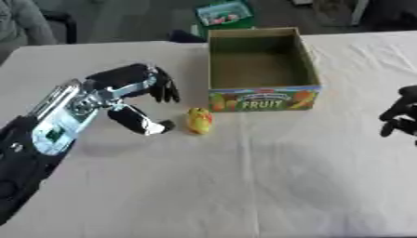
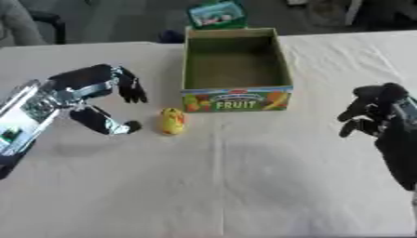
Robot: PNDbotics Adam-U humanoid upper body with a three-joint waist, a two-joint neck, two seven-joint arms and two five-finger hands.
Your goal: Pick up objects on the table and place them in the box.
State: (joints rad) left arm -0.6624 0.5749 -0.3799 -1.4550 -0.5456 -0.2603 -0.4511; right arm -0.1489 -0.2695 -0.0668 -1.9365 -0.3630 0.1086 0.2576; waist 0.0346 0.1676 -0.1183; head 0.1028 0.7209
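Note:
A small yellow and orange object (image 1: pixel 198 120) lies on the white tablecloth just in front of the box's left corner. The open cardboard box (image 1: pixel 262 98), printed FRUIT on its front, stands at the table's far middle, and nothing shows inside it. My left hand (image 1: pixel 130 88) hovers just left of the yellow object, open, its fingers pointing down toward the box and its thumb stretched toward the object, a small gap apart. My right hand (image 2: pixel 372 109) hangs at the right edge with fingers curled and nothing in them.
The table (image 1: pixel 244 186) is covered by a wrinkled white cloth. Beyond the far edge, a green package (image 1: pixel 223 13) lies on the floor, and a dark chair stands at the far left.

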